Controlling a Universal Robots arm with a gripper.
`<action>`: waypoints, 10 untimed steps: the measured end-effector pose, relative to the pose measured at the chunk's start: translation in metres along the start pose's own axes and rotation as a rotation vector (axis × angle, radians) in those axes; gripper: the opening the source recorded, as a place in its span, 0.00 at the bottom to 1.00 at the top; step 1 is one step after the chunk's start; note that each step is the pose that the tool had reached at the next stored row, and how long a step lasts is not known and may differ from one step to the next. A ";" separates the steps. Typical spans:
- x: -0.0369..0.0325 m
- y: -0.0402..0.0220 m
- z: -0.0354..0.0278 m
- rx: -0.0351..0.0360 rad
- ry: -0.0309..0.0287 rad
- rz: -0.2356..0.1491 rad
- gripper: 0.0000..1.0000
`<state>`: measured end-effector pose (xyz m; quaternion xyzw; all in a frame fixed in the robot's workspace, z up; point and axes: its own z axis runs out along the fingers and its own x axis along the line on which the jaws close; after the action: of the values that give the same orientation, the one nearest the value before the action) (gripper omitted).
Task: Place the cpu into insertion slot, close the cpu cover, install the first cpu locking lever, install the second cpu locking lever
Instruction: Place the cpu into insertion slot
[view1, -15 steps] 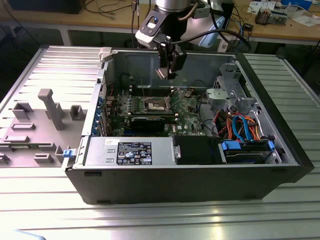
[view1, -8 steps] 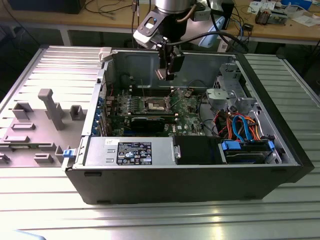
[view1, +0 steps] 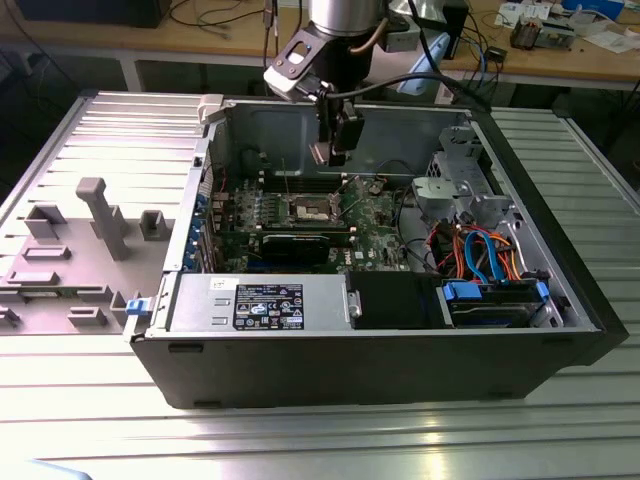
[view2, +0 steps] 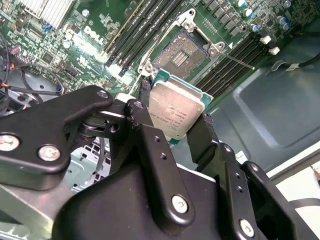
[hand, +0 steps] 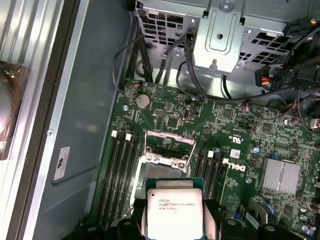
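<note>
The gripper has its jaws pinched on two opposite edges of the cpu, whose silver top shows in both wrist views. The chip hangs above the green motherboard, close over the uncovered insertion slot but not in it. The slot sits in the far part of the computer case.

Ribbed metal table; wooden workbench behind, strewn with cables.

cpu: dull silver-grey metal top, smooth, we see a soft sheen
gripper: matt black links, we note shiny metal screws
insertion slot: bright metal rim
motherboard: glossy green board
case wall: matt grey sheet metal
table: ribbed, shiny metal
</note>
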<state>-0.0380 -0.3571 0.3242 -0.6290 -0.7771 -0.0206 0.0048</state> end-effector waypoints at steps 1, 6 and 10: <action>0.0000 0.0000 0.0019 0.0002 -0.0016 0.013 0.54; -0.0002 -0.0002 0.0052 0.0019 -0.0043 0.039 0.54; -0.0002 -0.0002 0.0054 0.0019 -0.0042 0.039 0.54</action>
<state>-0.0380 -0.3571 0.3188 -0.6441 -0.7647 -0.0185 0.0041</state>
